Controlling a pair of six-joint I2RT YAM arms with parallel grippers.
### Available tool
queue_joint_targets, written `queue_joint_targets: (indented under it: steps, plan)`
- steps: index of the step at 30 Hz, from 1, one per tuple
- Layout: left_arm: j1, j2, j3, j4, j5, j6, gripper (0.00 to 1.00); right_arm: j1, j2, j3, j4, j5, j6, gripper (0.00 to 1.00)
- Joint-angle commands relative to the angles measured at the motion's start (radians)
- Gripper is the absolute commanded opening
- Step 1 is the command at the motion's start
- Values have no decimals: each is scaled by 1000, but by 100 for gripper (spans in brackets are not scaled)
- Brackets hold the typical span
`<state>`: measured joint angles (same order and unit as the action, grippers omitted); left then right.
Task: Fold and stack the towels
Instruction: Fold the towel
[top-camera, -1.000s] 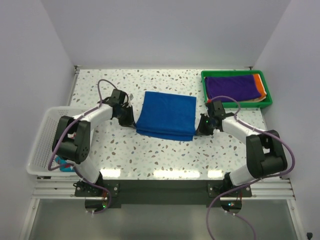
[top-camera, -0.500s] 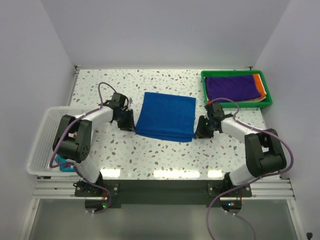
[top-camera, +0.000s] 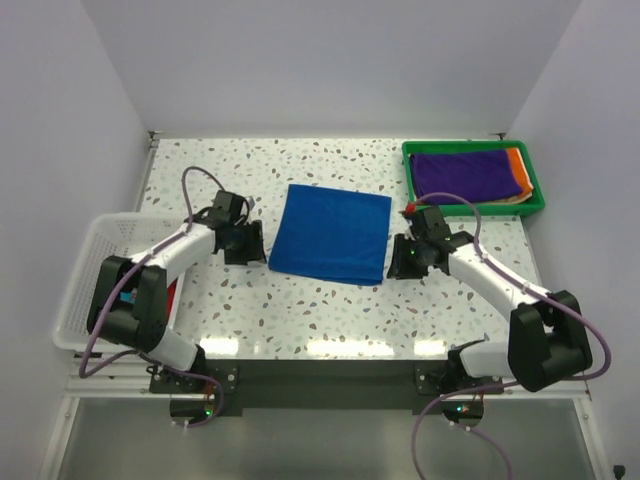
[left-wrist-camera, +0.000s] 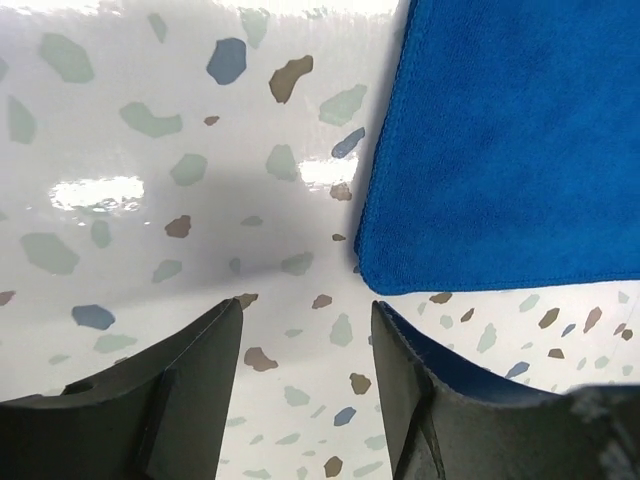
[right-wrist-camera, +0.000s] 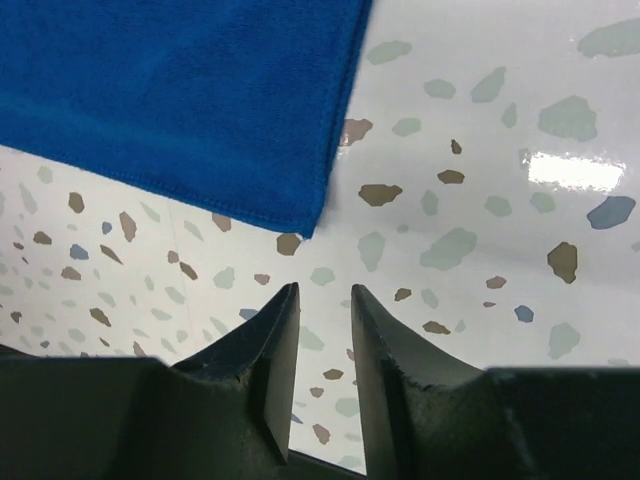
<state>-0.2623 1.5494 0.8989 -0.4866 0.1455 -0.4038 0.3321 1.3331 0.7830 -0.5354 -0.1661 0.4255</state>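
Note:
A bright blue towel (top-camera: 332, 233) lies folded flat on the middle of the speckled table. It also shows in the left wrist view (left-wrist-camera: 520, 140) and in the right wrist view (right-wrist-camera: 190, 90). My left gripper (top-camera: 252, 243) is open and empty just left of the towel's near left corner (left-wrist-camera: 305, 310). My right gripper (top-camera: 400, 258) is narrowly open and empty just right of the near right corner (right-wrist-camera: 323, 295). A dark purple towel (top-camera: 465, 172) lies folded in the green tray (top-camera: 475, 209), on top of an orange one (top-camera: 516, 165).
The green tray stands at the back right, close behind my right arm. A white mesh basket (top-camera: 85, 270) sits at the left edge, with bits of teal and red cloth mostly hidden behind my left arm. White walls enclose the table.
Both grippers have backed away outward from the blue towel's near corners and no longer touch it. The towel's near edge now lies flat.

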Motion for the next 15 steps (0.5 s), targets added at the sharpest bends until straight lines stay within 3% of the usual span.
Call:
queue_joint_targets:
  steps: [1, 3, 8, 15]
  plan:
    - [6, -87, 9, -13, -81, -7, 60, 34, -34, 58, 14, -12, -7, 29]
    - [-3, -109, 27, -30, -107, -10, 60, 53, -19, 94, 44, -4, 2, 24]
    - [-63, -118, 106, -17, -107, -24, 46, 125, 107, 163, 112, 0, 25, 21]
    - [-164, -2, 167, 46, -86, -64, 36, 163, 225, 190, 210, -9, 61, 20]
